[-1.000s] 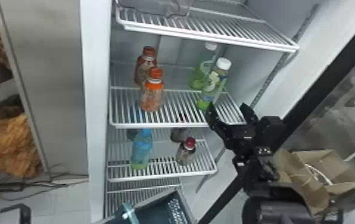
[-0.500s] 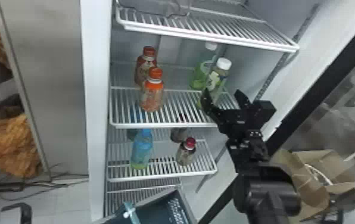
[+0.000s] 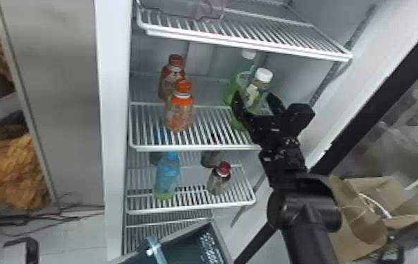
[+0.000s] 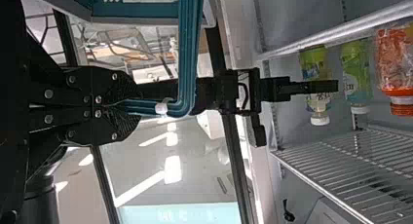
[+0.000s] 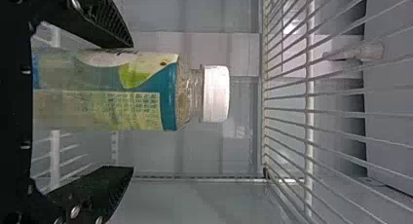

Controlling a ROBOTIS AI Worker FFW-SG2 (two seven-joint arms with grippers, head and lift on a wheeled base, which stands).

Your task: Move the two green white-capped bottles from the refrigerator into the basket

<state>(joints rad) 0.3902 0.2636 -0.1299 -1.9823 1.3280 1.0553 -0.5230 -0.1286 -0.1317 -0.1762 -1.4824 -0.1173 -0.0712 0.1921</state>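
Observation:
In the head view my right gripper (image 3: 256, 99) is at the middle shelf, its fingers on either side of the front green white-capped bottle (image 3: 253, 93). The right wrist view has this bottle (image 5: 146, 90) upright between the open fingers of my right gripper (image 5: 132, 107), with a visible gap to the lower finger. The second green bottle (image 3: 233, 86) stands behind it, to the left. My left gripper (image 4: 132, 107) is shut on the teal handle (image 4: 187, 53) of the basket (image 4: 136, 10). The basket (image 3: 215, 233) is low in front of the refrigerator.
Two orange-capped bottles (image 3: 179, 114) stand left on the same shelf (image 3: 201, 148). Below are a blue bottle (image 3: 167, 175) and a red-capped bottle (image 3: 219, 180). The upper shelf (image 3: 247, 43) overhangs the green bottles. The open door (image 3: 369, 101) and a cardboard box (image 3: 366, 217) are at the right.
My right gripper has moved left and deeper into the refrigerator, from the shelf's right front to around the front green bottle. The bottles stand where they were.

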